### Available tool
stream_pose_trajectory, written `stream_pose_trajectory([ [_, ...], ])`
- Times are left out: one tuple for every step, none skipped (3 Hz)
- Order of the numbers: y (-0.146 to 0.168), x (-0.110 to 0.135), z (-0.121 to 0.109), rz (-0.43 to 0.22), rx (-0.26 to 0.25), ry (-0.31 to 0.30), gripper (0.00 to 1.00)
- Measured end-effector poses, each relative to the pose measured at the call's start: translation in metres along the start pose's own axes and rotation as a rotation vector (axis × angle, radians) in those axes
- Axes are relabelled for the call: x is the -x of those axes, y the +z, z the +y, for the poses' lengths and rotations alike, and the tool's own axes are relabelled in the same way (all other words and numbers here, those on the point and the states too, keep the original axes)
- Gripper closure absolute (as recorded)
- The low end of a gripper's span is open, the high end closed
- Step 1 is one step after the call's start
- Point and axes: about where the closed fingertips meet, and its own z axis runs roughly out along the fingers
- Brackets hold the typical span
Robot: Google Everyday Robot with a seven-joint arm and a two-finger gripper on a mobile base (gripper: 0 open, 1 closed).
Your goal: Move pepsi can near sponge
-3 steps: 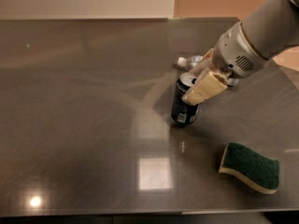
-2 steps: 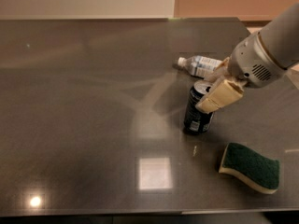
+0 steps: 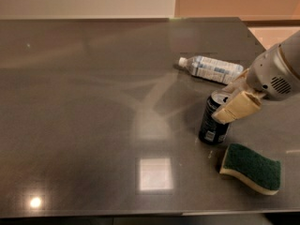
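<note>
Jaws: right of centre, opening around upper part of pepsi can; pale pads across rim.
Can: upright, slight lean; base at or just above surface, cannot tell which.
Sponge: just beside can, front-right, small gap.
Water bottle: lying behind can, near.
Risks, est.: release w/ lean = can tips, rolls; more travel fwd = base shoves sponge; retreat low = clips bottle.

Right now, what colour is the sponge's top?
Dark green, in the camera view; gripper is letting go of pepsi can beside the sponge.
</note>
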Motion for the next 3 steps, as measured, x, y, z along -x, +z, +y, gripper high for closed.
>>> stream_pose_trajectory([
  [-0.0055, -0.0111, -0.0002, 0.005, -0.021, 0.029, 0.60],
  [-0.0058, -0.0102, 0.0009, 0.005, -0.022, 0.027, 0.36],
  [-0.0061, -0.0094, 0.0019, 0.006, -0.023, 0.025, 0.13],
])
